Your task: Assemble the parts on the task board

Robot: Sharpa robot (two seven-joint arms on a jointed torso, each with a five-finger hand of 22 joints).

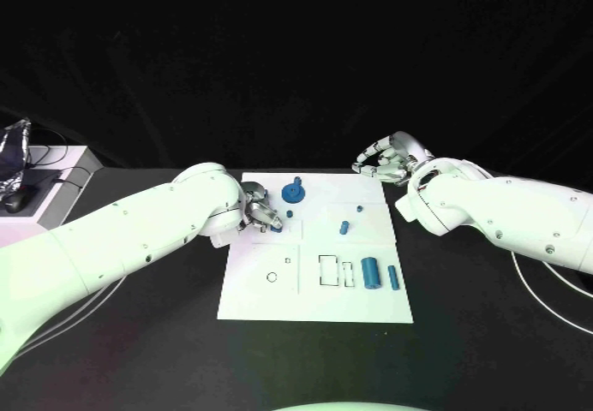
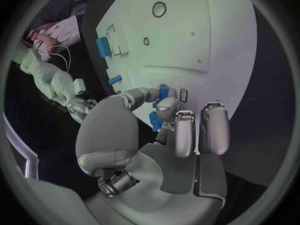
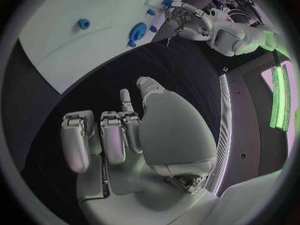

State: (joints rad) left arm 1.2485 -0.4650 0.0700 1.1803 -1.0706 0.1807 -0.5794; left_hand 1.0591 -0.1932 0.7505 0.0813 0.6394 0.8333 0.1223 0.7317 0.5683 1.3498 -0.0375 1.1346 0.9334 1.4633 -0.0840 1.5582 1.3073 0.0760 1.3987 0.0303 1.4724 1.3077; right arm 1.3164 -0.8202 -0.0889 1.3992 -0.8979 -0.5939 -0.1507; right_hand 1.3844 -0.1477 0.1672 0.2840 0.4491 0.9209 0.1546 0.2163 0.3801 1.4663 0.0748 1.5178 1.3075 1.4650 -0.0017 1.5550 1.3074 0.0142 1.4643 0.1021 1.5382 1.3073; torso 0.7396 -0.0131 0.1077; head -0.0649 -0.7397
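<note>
Sitting on the black tabletop (image 1: 148, 360), the white task board (image 1: 315, 295) looks stiff and flat, so it likely stays put unless an arm knocks an edge. Bare tabletop runs all round it, with the most open room on the near side and off to the right.

The left hand (image 1: 262, 214) is down over the board's left part, fingers (image 2: 167, 106) curled in around a small blue part (image 2: 164, 91). In the left wrist view it looks pinched between thumb and a finger, though a firm grip can't be confirmed. The right hand (image 1: 386, 161) hovers off the board's far right corner, fingers (image 3: 115, 140) curled in and holding nothing.

The blue round part (image 1: 294, 192) stands near the far edge, two blue cylinders (image 1: 371, 272) lie near the right edge, and small blue pegs (image 1: 344, 228) sit mid-board.

These parts look like light, hard plastic, probably slick and easy to roll. Taking them across the sides with the fingertips seems best. The cylinders lie close to the right edge, so a nudge could send them off.
</note>
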